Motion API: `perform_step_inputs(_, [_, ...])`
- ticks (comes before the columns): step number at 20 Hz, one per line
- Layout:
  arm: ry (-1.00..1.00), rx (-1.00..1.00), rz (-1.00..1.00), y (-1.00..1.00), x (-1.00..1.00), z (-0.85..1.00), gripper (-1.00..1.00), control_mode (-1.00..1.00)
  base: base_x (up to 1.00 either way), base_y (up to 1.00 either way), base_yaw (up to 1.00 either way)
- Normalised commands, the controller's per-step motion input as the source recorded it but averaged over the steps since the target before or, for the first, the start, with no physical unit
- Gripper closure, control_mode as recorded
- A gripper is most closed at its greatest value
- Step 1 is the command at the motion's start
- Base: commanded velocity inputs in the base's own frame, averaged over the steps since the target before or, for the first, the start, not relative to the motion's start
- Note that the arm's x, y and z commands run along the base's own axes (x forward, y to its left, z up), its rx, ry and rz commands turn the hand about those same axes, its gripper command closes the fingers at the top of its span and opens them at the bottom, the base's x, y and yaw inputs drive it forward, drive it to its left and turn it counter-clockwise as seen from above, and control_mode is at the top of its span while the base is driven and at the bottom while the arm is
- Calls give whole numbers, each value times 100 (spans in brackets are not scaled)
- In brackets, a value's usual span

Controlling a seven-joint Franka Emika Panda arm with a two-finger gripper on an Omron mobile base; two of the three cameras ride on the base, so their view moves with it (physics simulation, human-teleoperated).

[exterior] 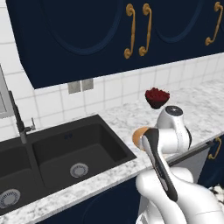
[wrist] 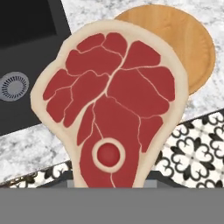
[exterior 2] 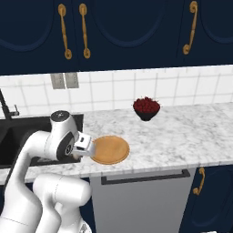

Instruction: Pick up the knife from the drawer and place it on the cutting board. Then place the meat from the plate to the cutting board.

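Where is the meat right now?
The meat is off the plate, held up close to the hand camera in the pincer, in front of the plate and right of the dark sink, above the counter's edge.

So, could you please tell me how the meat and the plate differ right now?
The meat is red with a pale fatty edge; the plate is plain orange-tan. The meat is irregular in outline, the plate round. The meat is lifted, close to the hand camera; the plate lies flat on the counter. Both are flat.

The marbled counter (exterior 2: 182, 136) carries the plate (exterior 2: 111, 150) and a potted plant (exterior 2: 146, 108).
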Motion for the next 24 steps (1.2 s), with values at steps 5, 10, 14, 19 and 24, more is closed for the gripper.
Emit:
perform_step_inputs(5, [0, 0, 0, 0, 0, 0, 100, 100, -60, 37, 45])
perform_step_inputs(10, [0, 0, 0, 0, 0, 0, 100, 100, -66, 86, 45])
perform_step_inputs(14, [0, 0, 0, 0, 0, 0, 100, 100, -9, 100, 32])
perform_step_inputs(19, [0, 0, 0, 0, 0, 0, 100, 100, 0, 100, 26])
perform_step_inputs(24, [0, 0, 0, 0, 0, 0, 100, 100, 0, 99, 21])
